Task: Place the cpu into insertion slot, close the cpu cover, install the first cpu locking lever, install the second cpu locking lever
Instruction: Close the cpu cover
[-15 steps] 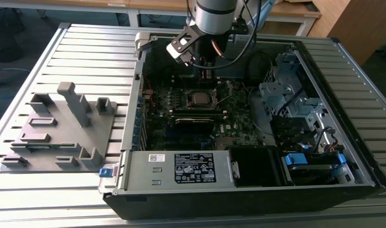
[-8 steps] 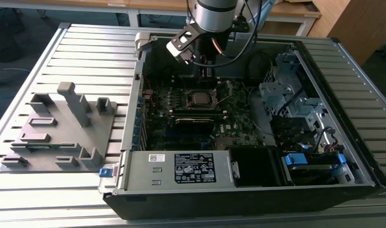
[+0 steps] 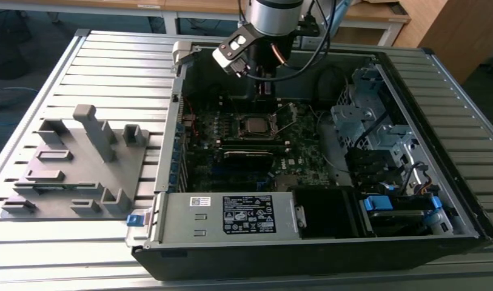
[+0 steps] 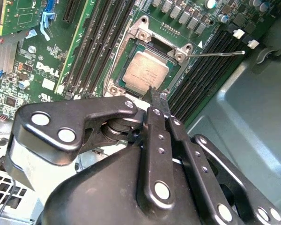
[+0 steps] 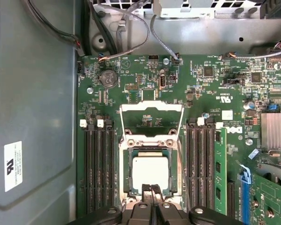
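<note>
Gripper (image 5: 151, 188), fingers together & empty, hovers at edge of cpu (image 5: 151, 171) seated in insertion slot (image 5: 127, 174) mid-motherboard (image 5: 201, 93), cpu cover (image 5: 152, 107) flipped open, prob. to leave access.

The worktop (image 3: 108, 57) is a ribbed, silver-grey metal surface. An open computer case (image 3: 254, 215) lies flat on it, taking up the middle and the 3 o'clock side. At 9 o'clock from the case, just beside its wall, sits a grey fixture plate (image 3: 76, 176) with upright blocks.
</note>
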Tool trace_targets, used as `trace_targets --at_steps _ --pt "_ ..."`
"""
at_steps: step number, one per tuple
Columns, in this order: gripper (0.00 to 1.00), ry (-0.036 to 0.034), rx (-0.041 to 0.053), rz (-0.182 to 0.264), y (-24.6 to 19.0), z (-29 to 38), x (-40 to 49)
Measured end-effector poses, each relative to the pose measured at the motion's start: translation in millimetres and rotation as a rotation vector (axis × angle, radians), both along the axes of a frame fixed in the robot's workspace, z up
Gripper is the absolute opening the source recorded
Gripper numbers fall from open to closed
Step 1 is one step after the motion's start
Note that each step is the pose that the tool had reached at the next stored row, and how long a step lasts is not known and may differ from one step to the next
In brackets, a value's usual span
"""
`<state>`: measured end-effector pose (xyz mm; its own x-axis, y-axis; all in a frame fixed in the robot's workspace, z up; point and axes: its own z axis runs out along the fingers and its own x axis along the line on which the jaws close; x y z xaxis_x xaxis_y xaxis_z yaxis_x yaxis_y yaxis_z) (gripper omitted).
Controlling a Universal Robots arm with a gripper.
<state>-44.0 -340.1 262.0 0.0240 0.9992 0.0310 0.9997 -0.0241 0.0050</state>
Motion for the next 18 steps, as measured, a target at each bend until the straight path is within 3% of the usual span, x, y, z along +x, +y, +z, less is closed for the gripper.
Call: trace_targets --at_steps 10,18 --pt "0.1 0.0001 -0.0002 0.0 0.2 0.4 2.0" --pt "0.1 0.0 0.0 0.0 1.4 0.3 16.4"
